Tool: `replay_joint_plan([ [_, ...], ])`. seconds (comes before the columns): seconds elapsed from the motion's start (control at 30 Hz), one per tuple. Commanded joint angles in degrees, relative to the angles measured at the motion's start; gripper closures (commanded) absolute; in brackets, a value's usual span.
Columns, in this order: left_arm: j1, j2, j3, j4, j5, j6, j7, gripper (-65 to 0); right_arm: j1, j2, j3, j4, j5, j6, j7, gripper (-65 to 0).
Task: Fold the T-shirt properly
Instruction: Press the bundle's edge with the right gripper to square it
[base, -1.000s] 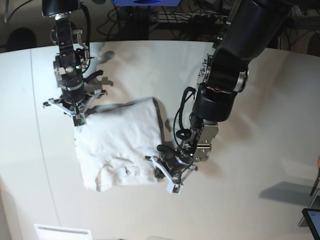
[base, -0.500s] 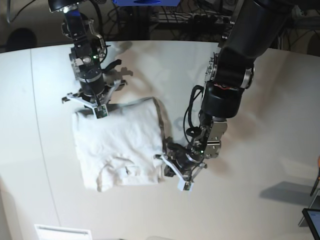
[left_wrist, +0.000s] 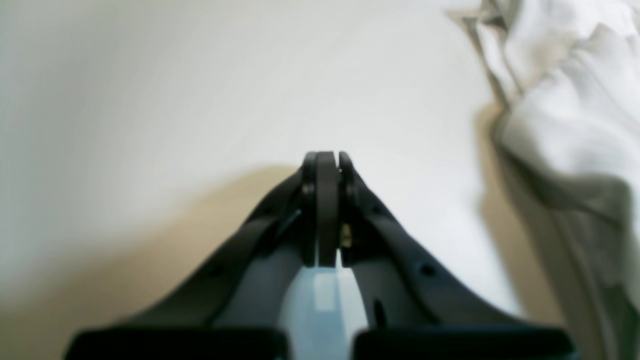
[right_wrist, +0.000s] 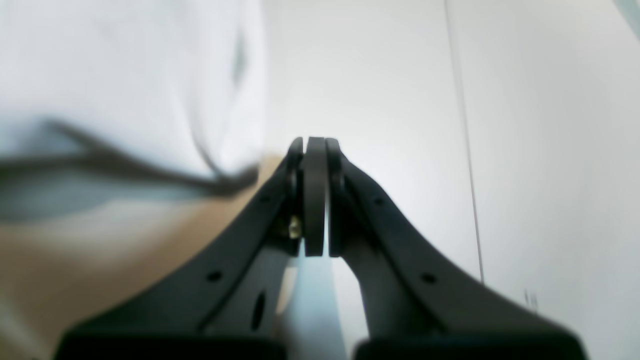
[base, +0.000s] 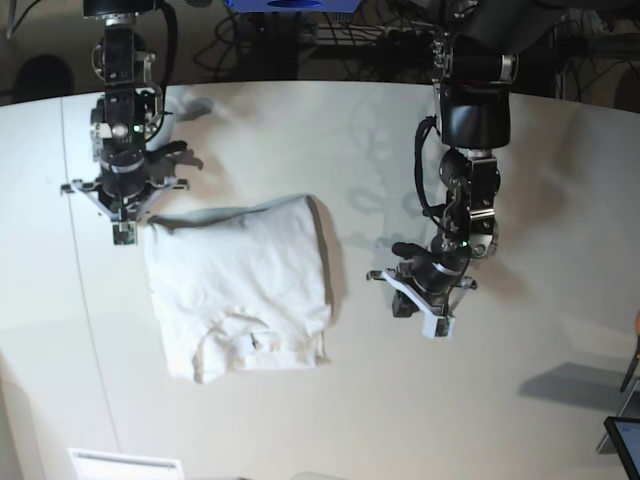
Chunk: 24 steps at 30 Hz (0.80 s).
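Both grippers are clear of the garment with jaws clenched on nothing — the left gripper beside the T-shirt, the right gripper just off its far corner. Risk: the near edge sits bunched and uneven, so a further fold would likely lock the wrinkles in — a misaligned packet. The T-shirt lies folded to a rough rectangle on the table, white, creased, hem rumpled.

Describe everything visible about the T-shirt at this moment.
The T-shirt is plain white, soft, wrinkled fabric, folded into a rough rectangle lying flat on the table. A rumpled sleeve and hemmed edges show at its near end. Neither gripper touches it: the left gripper and right gripper are both shut, off the cloth.
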<state>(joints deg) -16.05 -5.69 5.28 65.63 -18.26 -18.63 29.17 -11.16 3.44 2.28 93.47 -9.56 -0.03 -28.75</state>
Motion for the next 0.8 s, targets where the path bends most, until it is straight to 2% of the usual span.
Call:
replay_joint_plan([
  [0.0, -0.3, -0.1, 0.0, 3.3, -0.8, -0.5, -0.9, 0.0, 2.1, 0.3, 1.2, 0.1, -0.5, 0.1, 1.5, 0.0],
  [0.1, 2.3, -0.1, -0.1, 8.8, -0.9, -0.5, 1.2, 0.0, 5.8, 0.8, 1.9, -2.4, -0.6, 3.2, 1.5, 0.0],
  [0.2, 4.0, 0.1, -0.1, 13.2, -0.9, -0.4, 3.1, 0.0, 8.2, 1.6, 1.7, -4.6, -0.6, 4.2, 1.4, 0.0],
  [0.33, 4.1, 0.0, -0.1, 14.6, -0.9, -0.4, 4.1, 0.0, 9.6, 1.3, 1.6, -5.6, -0.6, 4.6, 1.2, 0.0],
  [0.67, 3.9, -0.1, -0.4, 14.5, -0.9, -0.4, 5.2, 0.0, 8.1, -1.1, -7.3, -4.3, -0.6, 4.1, 0.0, 0.0],
  [0.77, 3.9, -0.1, -2.8, 14.3, -0.9, -0.4, 5.2, 0.0, 6.7, -1.6, -9.3, -2.9, -0.6, 3.8, -0.7, 0.0],
])
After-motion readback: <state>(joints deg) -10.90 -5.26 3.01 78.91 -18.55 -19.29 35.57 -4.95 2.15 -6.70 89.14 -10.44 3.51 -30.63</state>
